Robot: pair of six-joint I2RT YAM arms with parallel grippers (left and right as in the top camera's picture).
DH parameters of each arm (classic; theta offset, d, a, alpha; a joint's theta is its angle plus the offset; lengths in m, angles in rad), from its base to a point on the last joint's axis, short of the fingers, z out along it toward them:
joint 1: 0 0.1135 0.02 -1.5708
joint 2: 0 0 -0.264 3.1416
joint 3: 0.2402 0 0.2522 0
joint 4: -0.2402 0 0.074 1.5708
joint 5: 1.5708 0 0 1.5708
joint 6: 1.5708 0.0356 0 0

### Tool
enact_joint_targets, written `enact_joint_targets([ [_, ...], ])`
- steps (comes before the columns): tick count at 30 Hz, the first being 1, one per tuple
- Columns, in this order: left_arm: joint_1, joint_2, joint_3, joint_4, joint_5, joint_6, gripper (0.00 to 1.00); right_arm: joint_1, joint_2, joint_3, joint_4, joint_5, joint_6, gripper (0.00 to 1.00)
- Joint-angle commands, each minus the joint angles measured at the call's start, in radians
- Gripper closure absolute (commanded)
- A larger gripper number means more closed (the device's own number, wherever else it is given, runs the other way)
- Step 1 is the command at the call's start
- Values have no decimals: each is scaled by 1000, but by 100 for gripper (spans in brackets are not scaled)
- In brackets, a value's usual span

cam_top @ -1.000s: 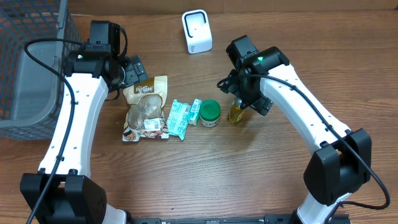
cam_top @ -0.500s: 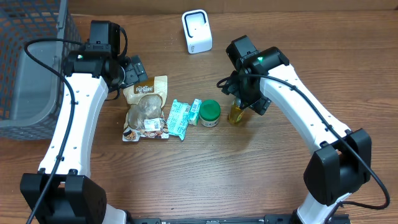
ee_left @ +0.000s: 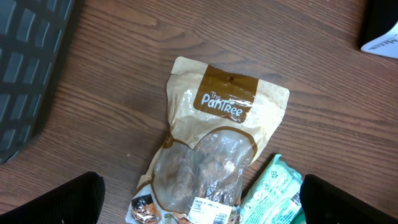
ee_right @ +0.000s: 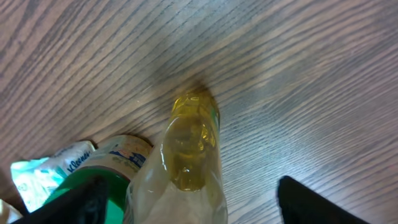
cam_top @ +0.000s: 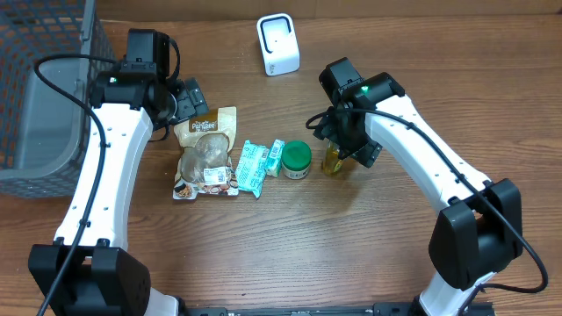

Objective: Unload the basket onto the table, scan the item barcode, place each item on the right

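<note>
Wooden table (cam_top: 263, 254): left jaws apart over snack pouch (ee_left: 211, 155), right jaws apart around yellow bottle (ee_right: 189, 149)

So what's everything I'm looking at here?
snack pouch: one, tan and brown, left of centre
packets: two, mint green, right of the pouch
jar: one, green lid, right of the packets
bottle: one, yellow liquid, right of the jar
barcode scanner: one, white, far edge
basket: one, grey, left edge
table: one, brown wood
left pincer: black, open, above the pouch
right pincer: black, open, astride the bottle
</note>
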Motion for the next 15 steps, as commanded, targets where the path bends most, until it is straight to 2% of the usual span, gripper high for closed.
enact_joint_targets([
  [1,-2,-6,12,0,-6,3,0,4,-3,-5,-2,-5,4,24],
  [8,-2,-6,12,0,-6,3,0,4,-3,-5,-18,-4,-2,25],
  [15,-2,-6,12,0,-6,3,0,4,-3,-5,-18,-5,-105,25],
])
